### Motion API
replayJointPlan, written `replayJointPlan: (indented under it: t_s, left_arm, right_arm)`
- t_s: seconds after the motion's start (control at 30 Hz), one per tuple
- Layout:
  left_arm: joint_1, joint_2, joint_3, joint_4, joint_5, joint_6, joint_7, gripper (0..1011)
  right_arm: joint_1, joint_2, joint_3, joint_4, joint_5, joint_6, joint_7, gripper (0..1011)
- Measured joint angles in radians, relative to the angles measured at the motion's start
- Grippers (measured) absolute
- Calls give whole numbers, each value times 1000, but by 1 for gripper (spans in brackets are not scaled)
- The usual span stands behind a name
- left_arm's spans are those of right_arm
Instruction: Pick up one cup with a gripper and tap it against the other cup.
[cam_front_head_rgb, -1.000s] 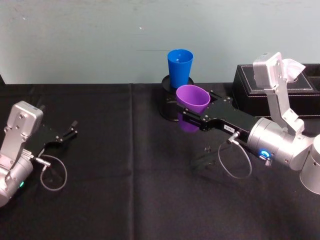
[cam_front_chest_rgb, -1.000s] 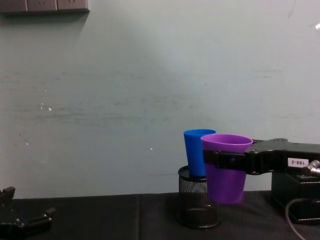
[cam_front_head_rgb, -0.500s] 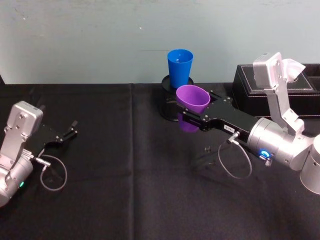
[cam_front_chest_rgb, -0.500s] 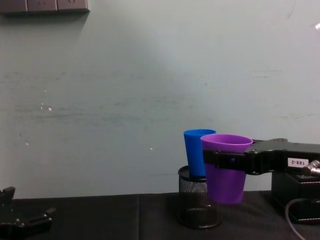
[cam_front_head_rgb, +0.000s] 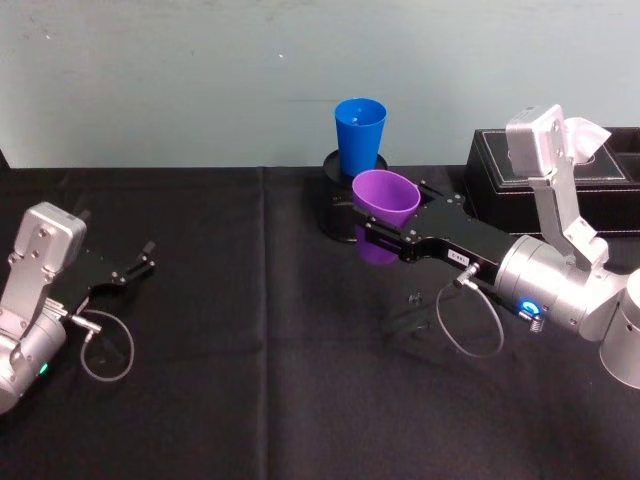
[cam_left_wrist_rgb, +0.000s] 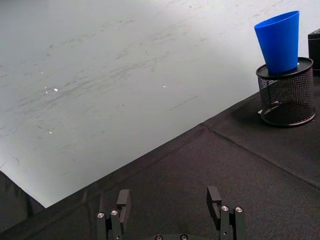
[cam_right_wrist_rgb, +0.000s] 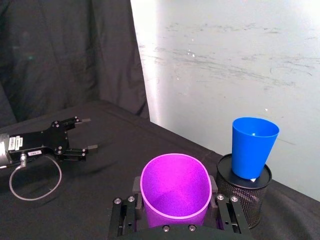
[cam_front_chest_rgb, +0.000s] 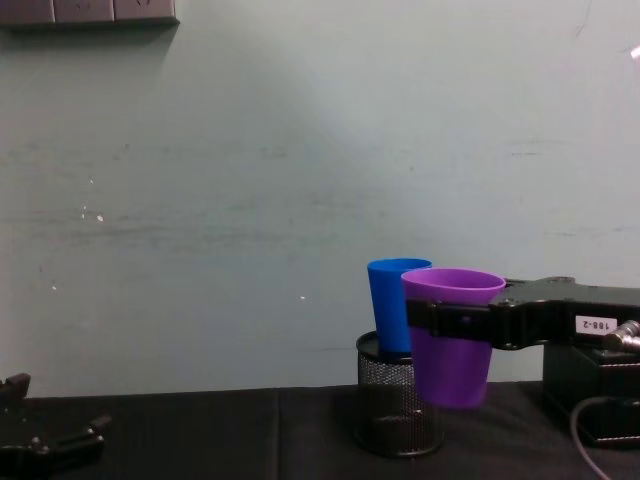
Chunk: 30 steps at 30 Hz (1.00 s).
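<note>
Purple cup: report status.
Right claw shut on purple cup, lifted. Blue cup upright in mesh holder, just beyond, apart. Left claw open, parked left.

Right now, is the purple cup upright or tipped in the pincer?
Upright: the purple cup sits mouth-up, rim level, clamped in the right pincer.

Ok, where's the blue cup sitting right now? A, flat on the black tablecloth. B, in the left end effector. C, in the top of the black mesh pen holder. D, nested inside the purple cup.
C: the blue cup stands upright with its base set in the top of the black mesh pen holder.
</note>
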Motion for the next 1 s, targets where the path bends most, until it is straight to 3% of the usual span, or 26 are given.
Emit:
replayJointPlan:
  t_s: [1.0]
  left_arm:
    - [0, 0, 0, 0, 0, 0, 0, 1000]
  right_arm:
    - [0, 0, 0, 0, 0, 0, 0, 720]
